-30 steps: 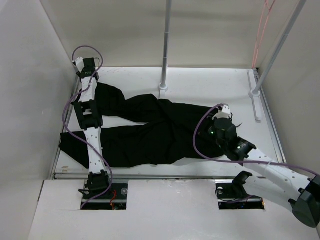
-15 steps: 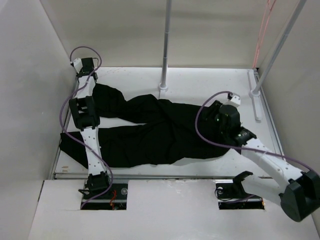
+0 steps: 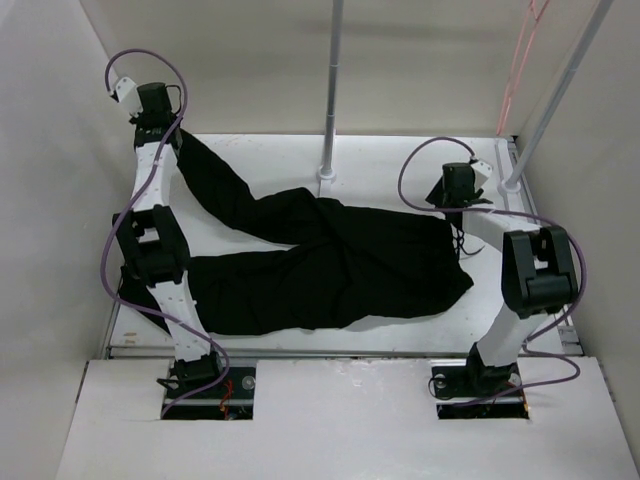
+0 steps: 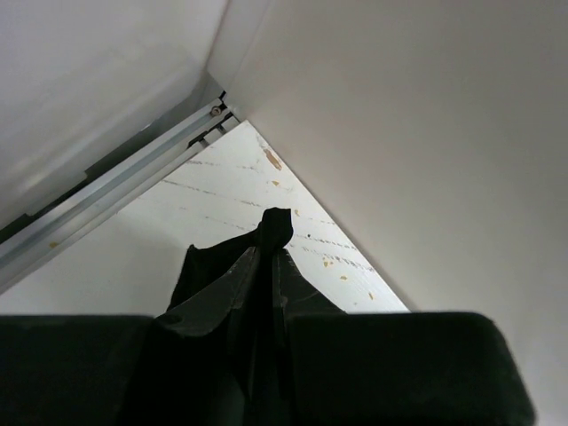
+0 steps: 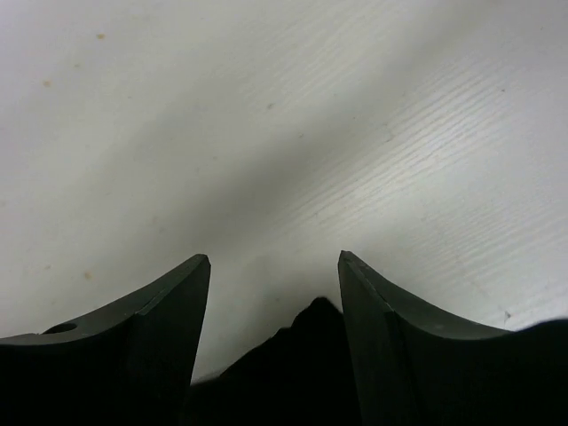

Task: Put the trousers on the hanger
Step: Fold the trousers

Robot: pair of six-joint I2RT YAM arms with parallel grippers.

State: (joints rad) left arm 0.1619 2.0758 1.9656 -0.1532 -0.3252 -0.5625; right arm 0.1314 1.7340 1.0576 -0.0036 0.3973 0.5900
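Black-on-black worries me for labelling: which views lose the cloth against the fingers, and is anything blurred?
Top external: sharp, even light, soft black cloth trousers crisp on the white table. Left wrist: left fingers merge with the pinched cloth, unfocused. Right wrist: right fingers soft-edged; table grain sharp.

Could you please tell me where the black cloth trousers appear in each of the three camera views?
Top external: large black cloth trousers spread across mid-table, one leg end raised at far left by the left gripper.
Left wrist: bunched fold pinched between the fingers, bottom centre.
Right wrist: a dark peak, likely their edge, low between the open right gripper fingers.
Shared landmark: the white table.
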